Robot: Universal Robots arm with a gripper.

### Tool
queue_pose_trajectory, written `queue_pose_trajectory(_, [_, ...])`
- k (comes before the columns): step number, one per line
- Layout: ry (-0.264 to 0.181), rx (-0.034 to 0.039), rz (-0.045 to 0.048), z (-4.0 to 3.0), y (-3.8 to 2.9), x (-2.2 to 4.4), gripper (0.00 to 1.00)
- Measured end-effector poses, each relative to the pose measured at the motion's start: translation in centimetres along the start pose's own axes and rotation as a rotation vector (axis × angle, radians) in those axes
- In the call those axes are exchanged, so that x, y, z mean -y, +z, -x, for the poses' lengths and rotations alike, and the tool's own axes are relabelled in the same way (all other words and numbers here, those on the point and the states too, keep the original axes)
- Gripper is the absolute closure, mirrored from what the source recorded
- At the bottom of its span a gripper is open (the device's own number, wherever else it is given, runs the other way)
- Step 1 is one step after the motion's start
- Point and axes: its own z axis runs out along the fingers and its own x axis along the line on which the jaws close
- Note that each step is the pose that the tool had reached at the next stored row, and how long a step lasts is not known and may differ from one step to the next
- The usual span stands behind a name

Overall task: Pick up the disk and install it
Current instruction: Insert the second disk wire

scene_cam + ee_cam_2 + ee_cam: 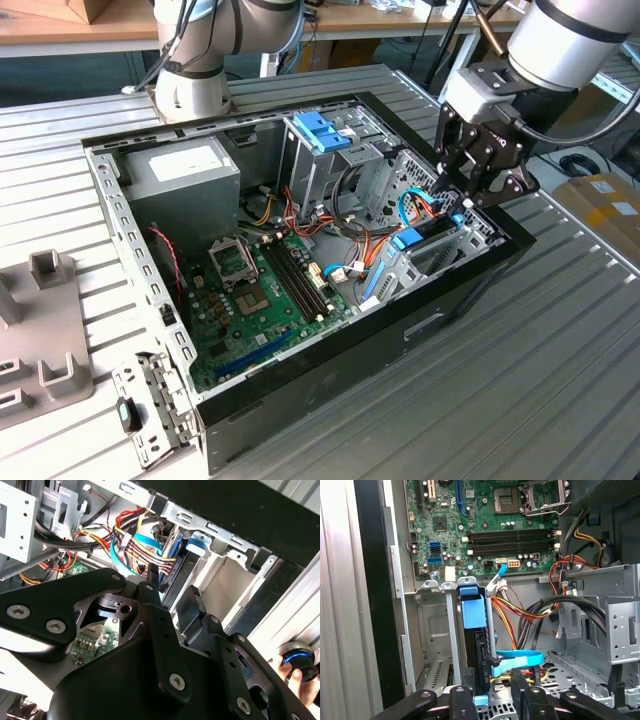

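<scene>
Exterior view first: open case (400, 320) lying flat on a ribbed table (560, 370), motherboard (270, 290) facing up, grey supply box (180, 180) at the far corner on the exterior view's left, drive cage with a blue handle (322, 130) near the right end of the far wall. Gripper (462, 205) down at the case's end on the exterior view's right, directly over the disk (430, 228). Disk standing on edge in the bay there, blue carrier end toward the motherboard, bundled cables (350, 250) just beside it. Second wrist view next: gripper (172, 582) seen from behind its black linkage, fingers (150, 595) spread to either side of the dark disk (176, 567), red, yellow and blue wiring (135, 540) close beside. At the edge, a person's hand (295, 677) on a knob with a blue ring (298, 659), outside the case. First wrist view last: disk (475, 640) upright in its slot, an empty bay between it and the case wall, light-blue carrier tab (472, 612) on its end nearest the motherboard (510, 530). Gripper (490, 695) straddling the disk's other end, one finger (461, 702) close against it, the other standing apart with a flat blue cable (517, 660) visible through the gap. Spread, not pinching.
</scene>
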Motion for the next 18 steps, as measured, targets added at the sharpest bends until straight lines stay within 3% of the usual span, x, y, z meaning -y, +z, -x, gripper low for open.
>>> queue_pose_trajectory(4, [0.0, -0.0002, 0.0, -0.06, 0.23, -0.45, 0.58])
queue_pose_trajectory(9, [0.0, -0.0002, 0.0, -0.18, 0.77, -0.5, 0.58])
queue_pose_trajectory(14, [0.0, -0.0007, 0.0, -0.19, 0.8, -0.5, 0.58])
queue_pose_trajectory(15, [0.0, -0.0008, 0.0, -0.19, 0.8, -0.5, 0.59])
queue_pose_trajectory(18, [0.0, -0.0009, -0.0001, -0.19, 0.8, -0.5, 0.78])
